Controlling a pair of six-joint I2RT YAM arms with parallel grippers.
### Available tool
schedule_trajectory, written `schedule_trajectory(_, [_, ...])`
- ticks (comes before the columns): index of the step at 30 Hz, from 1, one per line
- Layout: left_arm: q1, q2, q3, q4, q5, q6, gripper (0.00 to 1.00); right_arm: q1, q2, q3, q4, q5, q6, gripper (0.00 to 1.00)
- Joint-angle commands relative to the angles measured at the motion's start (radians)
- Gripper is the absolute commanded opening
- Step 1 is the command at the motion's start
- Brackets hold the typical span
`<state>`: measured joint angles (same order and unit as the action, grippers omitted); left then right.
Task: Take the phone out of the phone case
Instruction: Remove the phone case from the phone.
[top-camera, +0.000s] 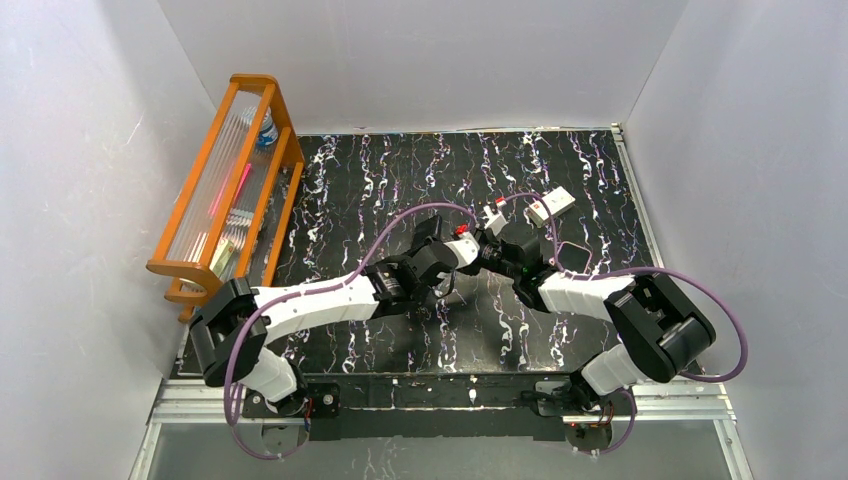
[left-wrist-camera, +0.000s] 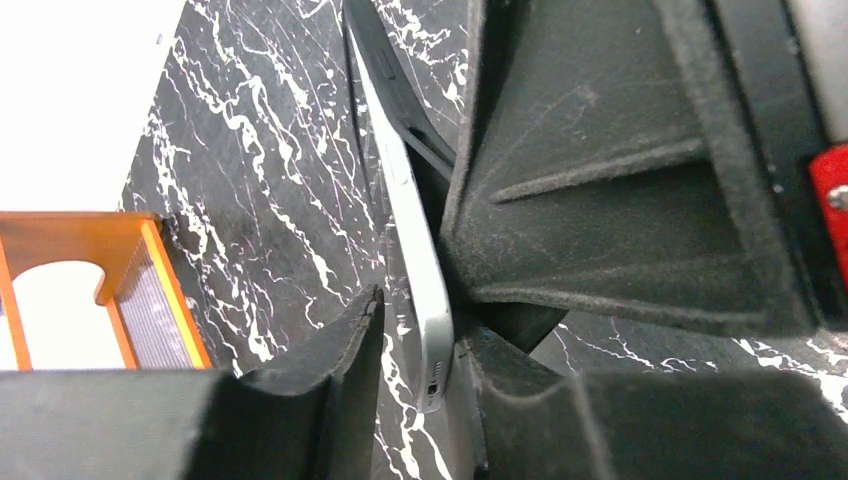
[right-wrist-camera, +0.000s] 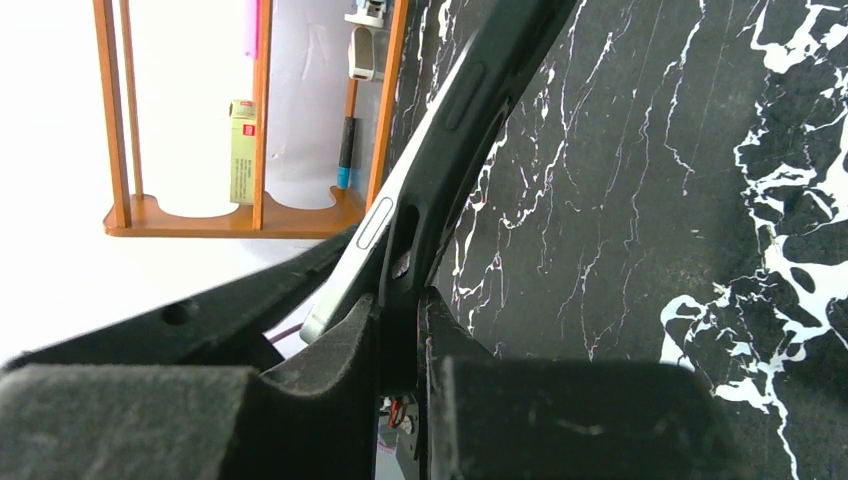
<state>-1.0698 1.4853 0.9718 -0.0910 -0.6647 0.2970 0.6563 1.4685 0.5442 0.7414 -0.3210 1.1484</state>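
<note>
In the left wrist view the silver phone (left-wrist-camera: 418, 260) stands on edge. Its lower end sits between the fingers of my left gripper (left-wrist-camera: 420, 335). The right finger (left-wrist-camera: 520, 400) touches it, and a strip of table shows between the phone and the left finger (left-wrist-camera: 335, 365). The black phone case (left-wrist-camera: 385, 75) lies against the phone's far side. My right gripper (right-wrist-camera: 400, 310) is shut on the case's rim (right-wrist-camera: 470, 110), and the phone's corner (right-wrist-camera: 345, 275) has peeled out to the left. Both grippers meet above mid-table (top-camera: 475, 250).
An orange wooden rack (top-camera: 235, 190) holding small items stands along the left wall. A small white device (top-camera: 551, 205) lies behind the grippers. White walls close in the black marble-patterned table (top-camera: 600, 170) on three sides. The right gripper's body (left-wrist-camera: 620, 150) fills the upper right of the left wrist view.
</note>
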Motion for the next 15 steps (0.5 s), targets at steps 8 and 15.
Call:
schedule_trajectory(8, [0.016, -0.075, -0.031, -0.015, -0.005, -0.025, 0.0, 0.004, -0.056, 0.042, 0.104, 0.033, 0.03, 0.01])
schedule_trajectory(15, [0.013, -0.152, -0.049, -0.033, 0.062, -0.066, 0.0, 0.003, -0.015, 0.094, -0.012, 0.197, 0.054, 0.01])
